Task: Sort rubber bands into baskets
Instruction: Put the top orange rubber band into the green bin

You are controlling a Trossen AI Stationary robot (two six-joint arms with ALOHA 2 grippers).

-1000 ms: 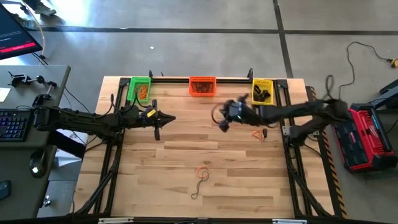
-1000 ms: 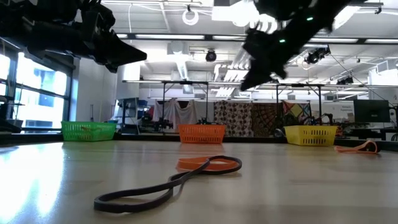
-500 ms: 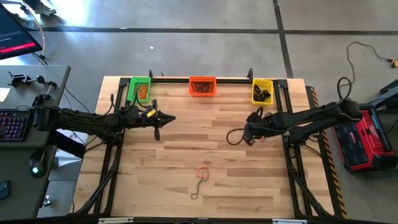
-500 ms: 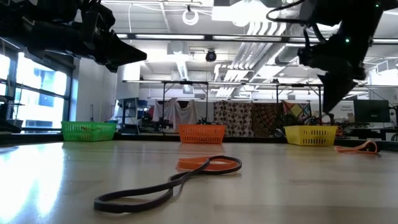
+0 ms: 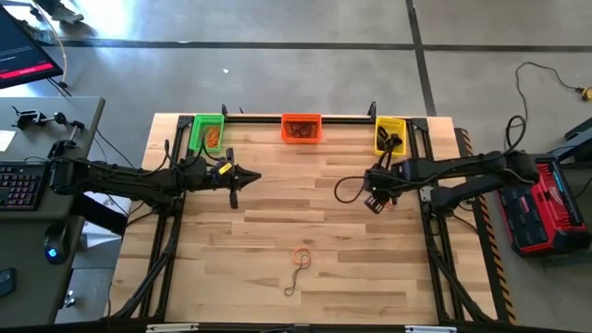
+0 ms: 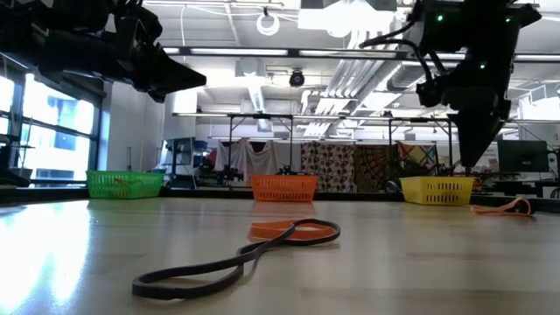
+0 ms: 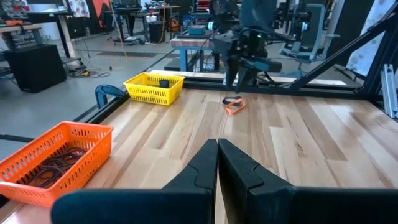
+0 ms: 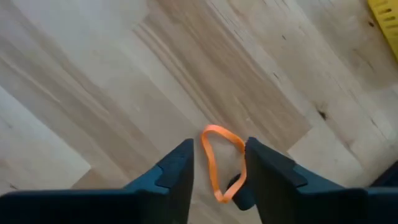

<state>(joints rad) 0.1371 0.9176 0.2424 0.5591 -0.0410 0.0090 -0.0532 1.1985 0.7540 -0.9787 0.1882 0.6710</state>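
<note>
Rubber bands are still spread on the table [image 5: 370,268]: one orange band [image 8: 219,158] lies flat near the right edge, close to the yellow basket [image 5: 389,135], and another orange band [image 5: 302,254] with a dark band [image 5: 295,276] lies well apart, toward the front middle. Some bands are already inside the green basket [image 5: 208,131] and the orange basket [image 5: 301,128], which stand with the yellow one along the far edge.

The right gripper [image 8: 217,177] hangs directly above the orange band near the yellow basket, with its fingers parted and the loop between them (seen from its own wrist camera). It holds nothing yet.

To do this step well, I think the gripper must go straight down until the fingertips reach the wood, one finger on each side of the thin strand, and only then close. The band is floppy and flat, so a high pinch would miss it.

The left gripper [image 7: 217,165] waits above the table near the green basket, fingers pressed together and empty.
</note>
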